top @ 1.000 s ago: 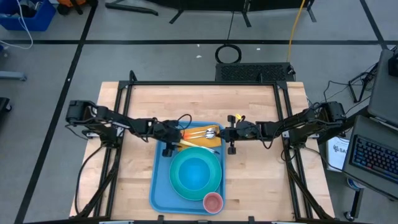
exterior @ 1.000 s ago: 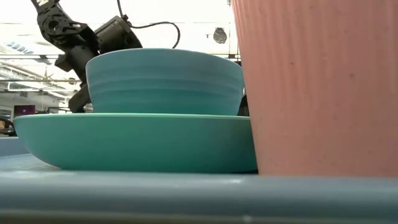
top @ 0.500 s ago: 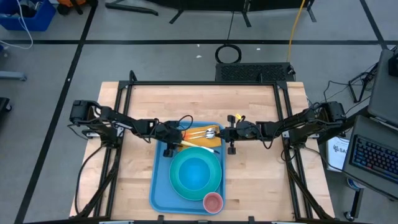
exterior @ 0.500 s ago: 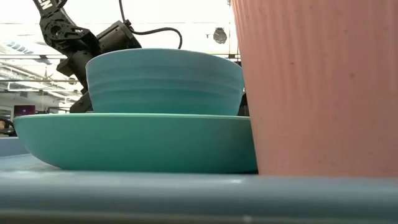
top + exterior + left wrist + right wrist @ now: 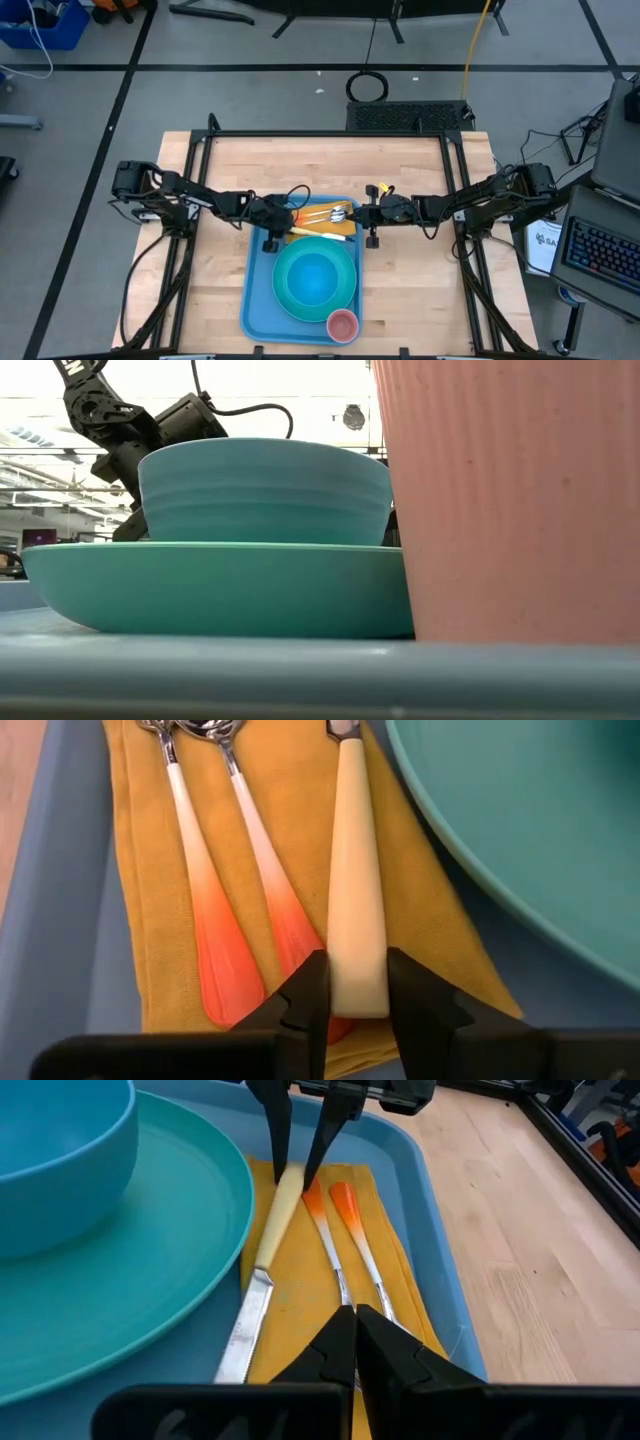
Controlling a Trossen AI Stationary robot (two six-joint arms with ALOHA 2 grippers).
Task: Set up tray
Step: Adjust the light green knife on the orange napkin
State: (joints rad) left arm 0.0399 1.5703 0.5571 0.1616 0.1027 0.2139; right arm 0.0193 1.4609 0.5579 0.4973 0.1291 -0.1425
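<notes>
- my left tool (image 5: pixel 357 982) sits narrow around the cream knife (image 5: pixel 355 870) handle end; fingers (image 5: pixel 312 990) right at its sides, can't tell if it's actually gripped
- knife lies on the yellow napkin (image 5: pixel 150 880) beside two orange-handled utensils (image 5: pixel 205 890)
- tray (image 5: pixel 258 290) sits mid-bench (image 5: pixel 400 160); plate (image 5: pixel 290 290), bowl (image 5: pixel 315 278), pink cup (image 5: pixel 343 325) on it
- right tool (image 5: pixel 355 1330) pinched closed over the napkin's other end

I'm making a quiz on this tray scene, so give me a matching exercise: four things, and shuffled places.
Things:
1. knife
2. napkin
3. bowl
4. cup

Places:
A. on the plate
B. under the cutlery
C. tray corner beside the plate
D. handle between the left tool fingers

Pairs: 1-D, 2-B, 3-A, 4-C
</notes>
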